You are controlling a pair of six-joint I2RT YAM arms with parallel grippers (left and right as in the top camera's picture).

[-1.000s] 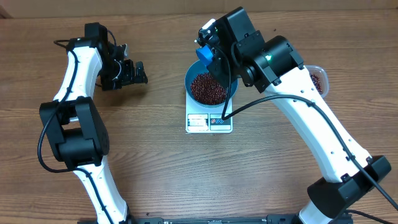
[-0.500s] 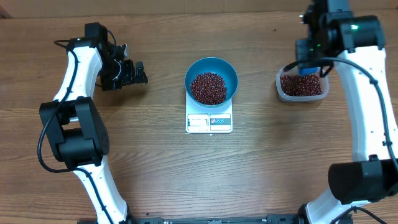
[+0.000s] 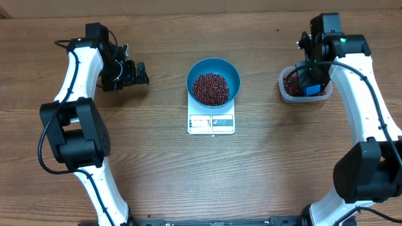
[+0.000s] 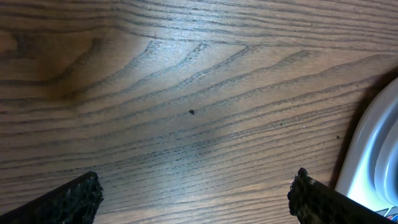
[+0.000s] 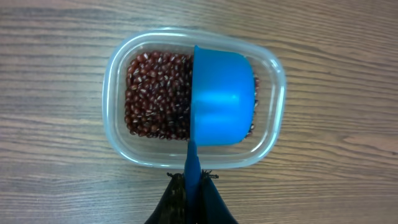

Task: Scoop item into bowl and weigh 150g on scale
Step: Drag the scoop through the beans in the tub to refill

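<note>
Pinching the handle of the small blue plastic scoop (image 5: 222, 99) in the right gripper (image 5: 190, 182), hovering over the clear plastic tub (image 5: 115, 93) of small dark red-brown beans (image 5: 155, 93), just swung back from the glossy round blue bowl (image 3: 230, 71) heaped on the flat white scale (image 3: 210, 123), so probably reloading; left gripper (image 4: 196, 200) spread, empty.

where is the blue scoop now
Overhead, the scoop is on the right, held by the right gripper over the clear tub of beans, away from the bowl on the scale.
</note>
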